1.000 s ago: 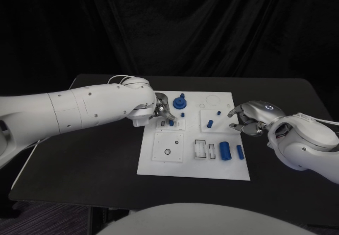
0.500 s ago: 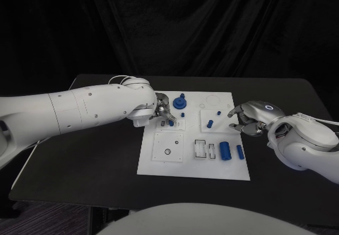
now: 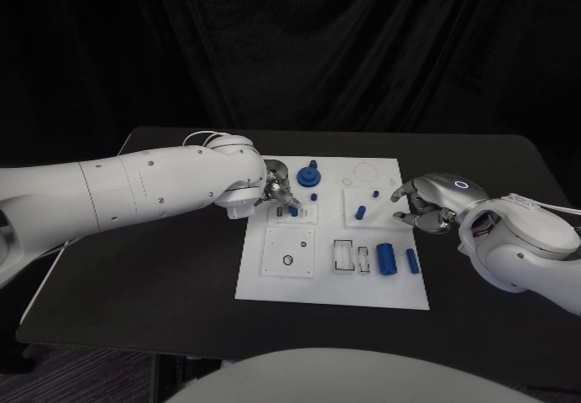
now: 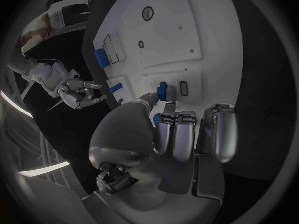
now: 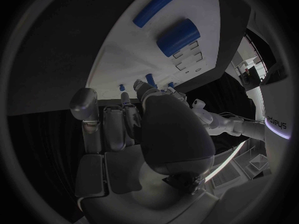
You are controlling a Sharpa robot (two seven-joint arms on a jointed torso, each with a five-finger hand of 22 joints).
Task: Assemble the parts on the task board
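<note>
Almost nothing has moved in the last second. Left of centre in the head view, the left hand (image 3: 274, 195) hovers as before over the upper-left part of the task board (image 3: 290, 281), fingers (image 4: 163, 132) curled about a small blue part (image 4: 162, 90) at a slot there; the insertion looks unfinished. At right, the right hand (image 3: 424, 204) stays beside the board's right edge, fingers bent, holding nothing I can see
</note>
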